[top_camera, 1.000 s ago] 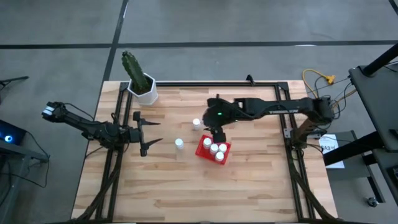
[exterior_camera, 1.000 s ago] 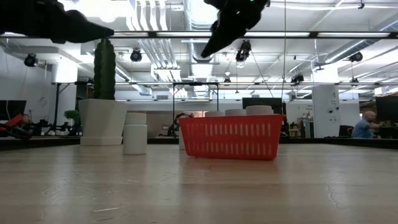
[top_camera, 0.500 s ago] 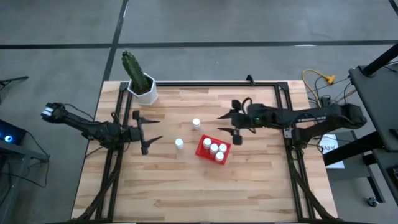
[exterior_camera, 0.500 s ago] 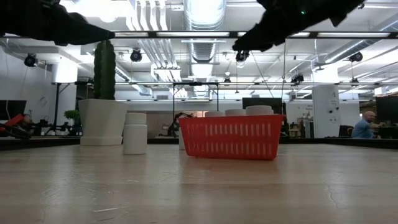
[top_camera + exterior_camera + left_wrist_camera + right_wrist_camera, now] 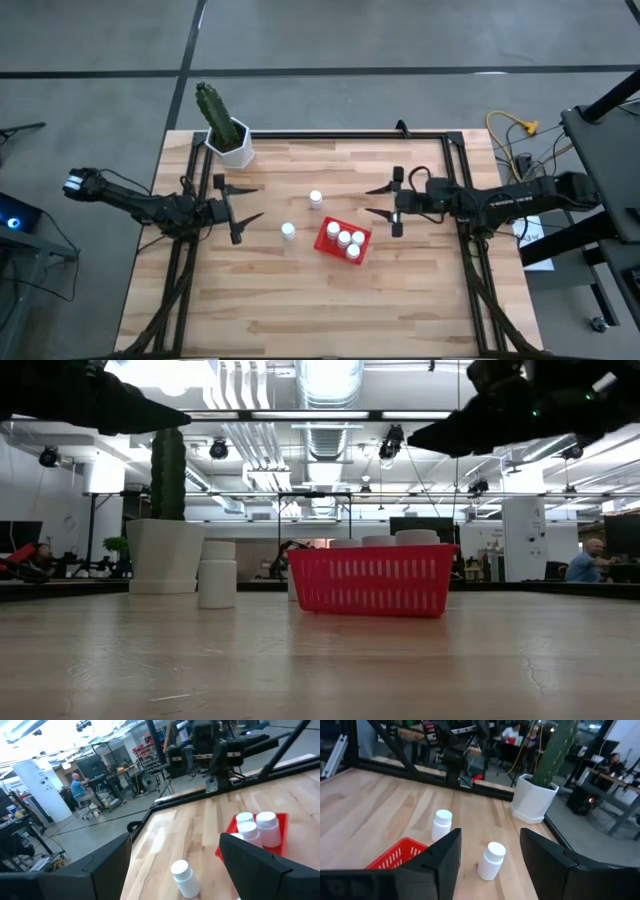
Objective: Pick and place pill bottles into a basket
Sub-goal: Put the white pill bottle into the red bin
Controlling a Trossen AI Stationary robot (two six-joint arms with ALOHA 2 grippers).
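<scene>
The red basket (image 5: 330,243) stands on the table's middle and holds several white pill bottles (image 5: 345,238). It also shows in the low view (image 5: 372,580). Two more pill bottles stand upright on the wood left of it, one farther back (image 5: 316,199) and one nearer (image 5: 288,231). My right gripper (image 5: 368,201) is open and empty, above the table to the right of the basket, pointing left. My left gripper (image 5: 256,202) is open and empty, left of the two loose bottles, pointing right. The right wrist view shows both loose bottles (image 5: 441,824) (image 5: 490,860).
A white hexagonal pot with a cactus (image 5: 232,140) stands at the table's far left corner. A black frame (image 5: 340,135) runs along the table's far edge and sides. Bare wood (image 5: 330,310) lies near the front edge.
My right gripper has drawn back from above the basket toward the table's right edge and now points level toward the left. The bottles and the basket have stayed where they were.
</scene>
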